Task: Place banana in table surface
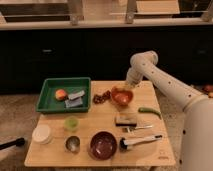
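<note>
The gripper (125, 86) hangs at the end of the white arm that reaches in from the right, just above the orange bowl (121, 97) at the back middle of the table surface (95, 119). A small yellow piece, the banana (123, 89), shows at the gripper's tip over the bowl's rim. The gripper looks shut on it. Most of the banana is hidden by the gripper and the bowl.
A green tray (47, 102) at the back left holds a round orange-red fruit (61, 94). Red bits (102, 96) lie left of the bowl and a green chili (149, 111) right of it. In front are a brown block (126, 119), a brush (140, 141), a dark red bowl (103, 145), a metal cup (72, 144), a green cup (71, 122) and a white container (42, 134).
</note>
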Controlling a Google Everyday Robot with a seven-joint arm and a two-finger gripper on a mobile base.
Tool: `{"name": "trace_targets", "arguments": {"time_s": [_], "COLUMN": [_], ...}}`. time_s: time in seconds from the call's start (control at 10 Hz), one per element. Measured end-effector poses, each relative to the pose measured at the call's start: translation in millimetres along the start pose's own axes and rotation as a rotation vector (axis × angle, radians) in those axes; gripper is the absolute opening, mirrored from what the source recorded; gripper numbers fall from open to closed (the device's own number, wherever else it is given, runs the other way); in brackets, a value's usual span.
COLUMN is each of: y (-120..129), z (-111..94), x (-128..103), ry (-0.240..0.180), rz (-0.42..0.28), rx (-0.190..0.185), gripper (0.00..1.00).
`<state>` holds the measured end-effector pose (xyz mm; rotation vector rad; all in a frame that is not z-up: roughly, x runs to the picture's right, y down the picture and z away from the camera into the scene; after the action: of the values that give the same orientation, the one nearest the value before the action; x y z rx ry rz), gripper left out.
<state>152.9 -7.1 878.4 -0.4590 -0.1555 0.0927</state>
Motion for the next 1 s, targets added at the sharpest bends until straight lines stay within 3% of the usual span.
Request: {"name": "trace_targets", "arguments": {"time_s": [0.3,0.7,1.0], "y": [1.6,10.3,14.2], "z": [-12.6,-6.0,-11.8], "x": [-3.7,9.1,8.4], "ry": [-0.016,-0.032,-0.052], "rz": [-0.002,-0.001,-0.001], "rx": [0.004,-0.003,-0.008], "gripper": [0.0,0.0,0.07]}}
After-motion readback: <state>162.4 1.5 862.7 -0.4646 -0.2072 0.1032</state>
